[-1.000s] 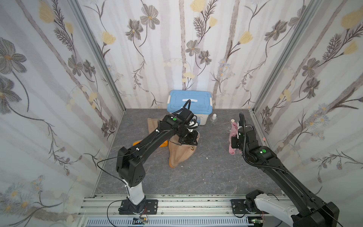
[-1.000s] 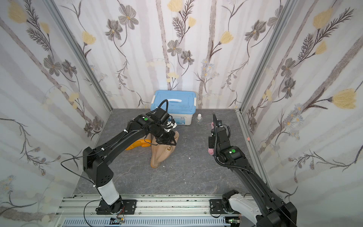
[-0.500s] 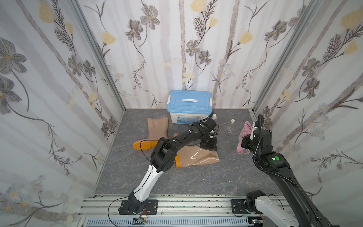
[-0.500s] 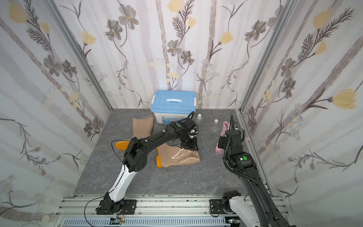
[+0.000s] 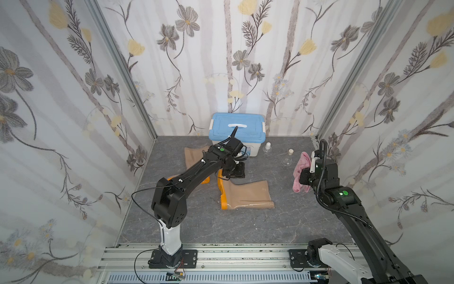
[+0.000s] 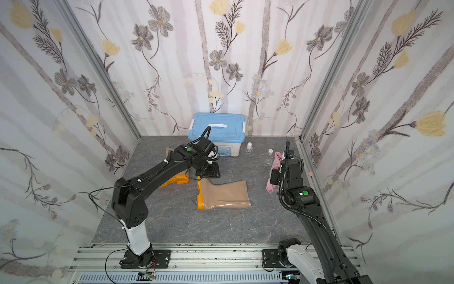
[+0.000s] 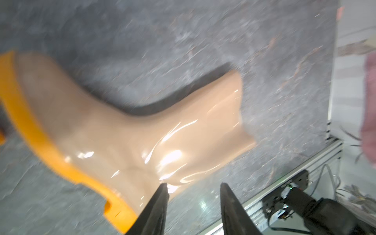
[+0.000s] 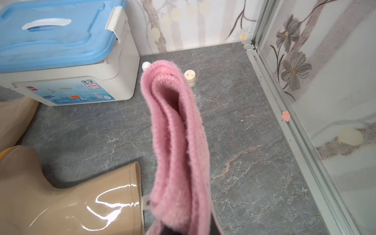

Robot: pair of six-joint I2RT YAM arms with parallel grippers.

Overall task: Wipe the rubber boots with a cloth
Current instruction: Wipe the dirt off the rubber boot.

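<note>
Boot 1 of 2: a glossy tan rubber boot with an orange treaded sole (image 5: 245,194) (image 6: 226,195) (image 7: 142,132), the nearer boot. It lies on its side well in front of the white plastic box with a blue lid (image 5: 237,129) (image 6: 217,130).
Its axis: the shaft runs parallel to the box front. The mouth points to the right arm's side, the sole faces the left arm's side, and the toe is toward the box.
Cloth, one: a soft pink folded cloth (image 5: 301,172) (image 8: 177,142) hangs lengthwise off the floor. It is in front of the box on its right-arm side, well apart from the nearer boot.
Right claw (image 5: 301,177): clamped on the cloth, its fingers mostly hidden by it.
Left claw (image 7: 194,187) (image 5: 233,172): jaws parted, nothing between them. It is over the nearer boot's toe end, between that boot and the box.
Boot 2 of 2: the farther boot (image 5: 192,157), same tan and orange, lies flat just in front of the box's left-arm corner, partly under the left arm. Its mouth is toward the box, its sole away from it.
Flasks, two: small clear glass flasks. The white-capped one (image 5: 267,147) is just beside the box, the cork-stoppered one (image 5: 288,157) farther out, near the cloth.
Box, one: lid shut, against the back wall.
</note>
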